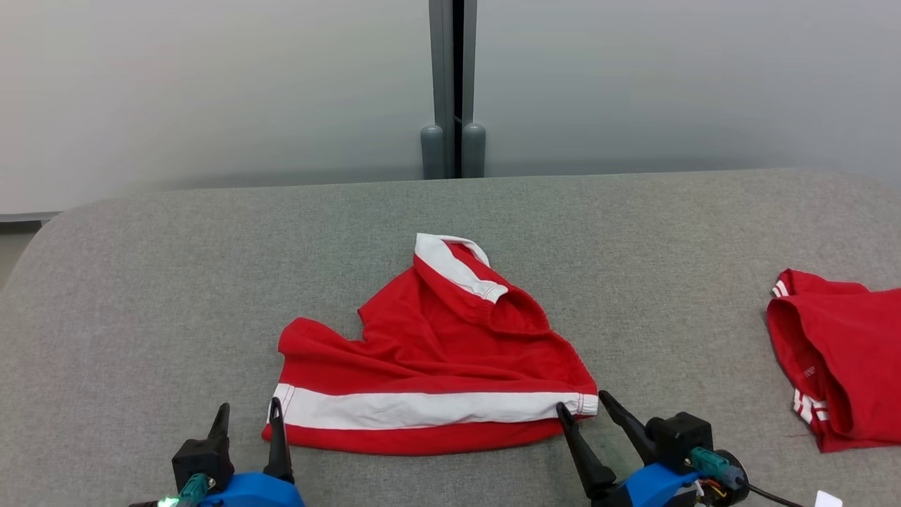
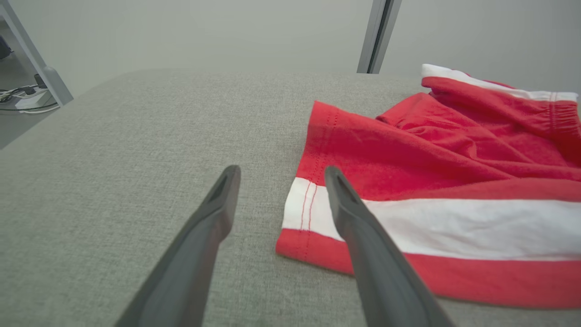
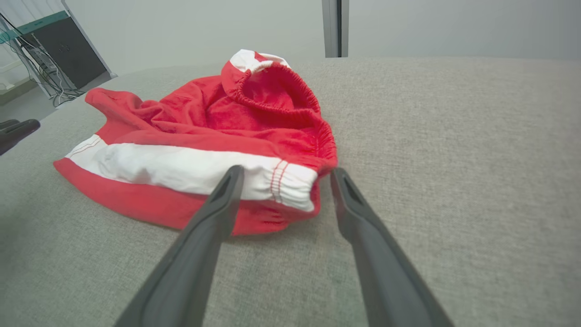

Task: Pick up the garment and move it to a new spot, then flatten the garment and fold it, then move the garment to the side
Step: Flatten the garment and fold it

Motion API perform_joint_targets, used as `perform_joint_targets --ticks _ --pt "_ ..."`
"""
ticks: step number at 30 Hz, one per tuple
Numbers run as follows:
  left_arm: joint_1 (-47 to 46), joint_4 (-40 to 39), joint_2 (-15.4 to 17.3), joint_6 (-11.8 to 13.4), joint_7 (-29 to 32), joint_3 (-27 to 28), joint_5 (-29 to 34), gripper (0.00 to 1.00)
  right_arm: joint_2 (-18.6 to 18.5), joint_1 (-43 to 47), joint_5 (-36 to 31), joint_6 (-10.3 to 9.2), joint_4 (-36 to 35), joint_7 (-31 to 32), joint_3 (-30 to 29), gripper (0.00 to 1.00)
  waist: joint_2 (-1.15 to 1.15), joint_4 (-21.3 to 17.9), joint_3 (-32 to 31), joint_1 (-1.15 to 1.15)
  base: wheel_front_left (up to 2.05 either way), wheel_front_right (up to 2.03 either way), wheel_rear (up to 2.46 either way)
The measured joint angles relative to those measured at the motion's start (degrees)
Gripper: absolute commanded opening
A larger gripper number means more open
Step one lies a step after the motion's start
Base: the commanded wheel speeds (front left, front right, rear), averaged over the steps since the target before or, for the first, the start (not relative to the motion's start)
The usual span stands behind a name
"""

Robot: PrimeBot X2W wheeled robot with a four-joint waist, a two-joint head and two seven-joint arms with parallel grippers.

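— What is the garment made of, and where is it found?

— A soft red knit garment (image 1: 429,359) is seen lying rumpled at the near middle of the desk (image 1: 176,282), which is covered in grey woven cloth and rounded at its corners. A broad white band is carried along the near edge, and a gathered elastic opening with white trim is raised at the far end.

— And the claws?

— The left claw (image 1: 249,405) is held spread and empty at the near left corner. The right claw (image 1: 582,401) is spread likewise, with its tapered dark fingers set either side of the near right corner. Nothing is gripped.

— What is hard to make out?

— Whether the fingers touch the cloth cannot be told. A second red piece (image 1: 838,359), thinly white-striped, is cut off by the right edge.
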Motion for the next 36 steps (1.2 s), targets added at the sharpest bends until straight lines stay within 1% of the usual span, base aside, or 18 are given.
perform_joint_targets --ticks 4,6,8,10,11,15,16,20,24,28,29,30,31,33,35,36 --pt "0.0 -0.2 0.0 -0.1 0.0 0.3 0.0 1.0 0.0 -0.4 1.6 0.0 1.0 0.0 0.1 1.0 0.0 0.4 0.6 0.0 0.0 0.0 0.0" --pt "0.0 -0.3 0.0 -0.1 0.0 0.3 -0.1 1.0 0.0 -0.7 1.8 0.0 1.2 0.0 0.1 0.98 0.0 0.5 0.8 0.0 0.0 0.0 0.0" --pt "-0.1 -0.5 0.0 -0.1 0.0 0.2 -0.5 1.0 0.0 -1.2 2.1 0.0 1.2 0.0 0.0 0.94 0.0 0.5 1.1 0.0 0.0 0.0 0.0" --pt "-0.2 -0.6 0.0 -0.1 0.0 0.0 -0.9 1.0 0.0 -1.5 2.1 0.0 1.2 0.0 0.0 0.87 0.0 0.5 1.4 0.0 0.0 0.0 0.0" --pt "-0.3 -0.6 0.0 -0.1 0.0 -0.1 -1.1 1.0 0.0 -1.5 2.1 0.0 1.2 0.0 0.0 0.85 0.0 0.5 1.5 0.0 0.0 0.0 0.0" --pt "-0.4 -0.7 -0.1 0.0 0.0 -0.3 -1.6 1.0 0.0 -1.4 2.3 0.0 0.9 0.0 0.2 0.85 0.0 0.0 1.8 0.0 0.0 0.0 0.0" --pt "-0.4 -0.7 -0.1 0.0 0.0 -0.4 -1.8 1.0 0.0 -1.3 2.5 0.0 0.9 0.0 0.2 0.84 0.0 -0.1 1.8 0.0 0.0 0.0 0.0" --pt "-0.4 -0.7 -0.1 0.1 0.0 -0.6 -2.2 1.0 0.0 -0.8 3.2 0.0 0.9 0.0 0.2 0.86 0.0 -0.6 1.8 0.0 0.0 0.0 0.0" --pt "-0.6 -0.7 -0.1 0.1 0.0 -1.0 -2.5 1.0 0.0 -0.2 3.7 0.0 0.6 0.0 0.3 0.86 0.0 -0.8 1.8 0.0 0.0 0.0 0.0" --pt "-0.7 -0.7 -0.1 0.1 0.0 -1.3 -2.9 1.0 0.0 -0.2 4.0 0.0 0.4 0.0 1.5 0.81 0.0 -0.8 1.8 0.0 0.0 0.0 0.0" --pt "-0.7 -0.7 -0.1 0.1 0.0 -1.4 -2.9 1.0 0.0 -0.2 4.2 0.0 0.3 0.0 1.8 0.77 0.0 -0.7 1.8 0.0 0.0 0.0 0.0" --pt "-0.7 -0.7 -0.1 0.1 0.0 -1.4 -2.9 1.0 0.0 -0.2 4.1 0.0 0.2 0.0 2.0 0.7 0.0 -0.6 1.9 0.0 0.0 0.0 0.0" --pt "-0.7 -0.7 -0.1 0.1 0.0 -1.4 -2.9 1.0 0.0 -0.3 4.1 0.0 0.2 0.0 2.2 0.56 0.0 -0.5 1.9 0.0 0.0 0.0 0.0" --pt "-0.7 -0.7 -0.1 0.1 0.0 -1.3 -3.0 1.0 0.0 -0.3 4.1 0.0 -0.1 0.0 2.5 0.41 0.0 -0.3 1.9 0.0 0.0 0.0 0.0" --pt "-0.7 -0.7 -0.1 0.1 0.0 -1.1 -3.0 1.0 0.0 -0.3 4.0 0.0 -0.4 0.0 2.5 0.32 0.0 -0.3 2.0 -0.01 0.0 0.0 0.0" --pt "-0.7 -0.7 -0.1 0.1 0.0 -1.0 -3.0 1.0 0.0 -0.3 4.0 0.0 -0.5 0.0 2.5 0.25 0.0 -0.3 2.0 0.0 0.0 0.0 0.0"
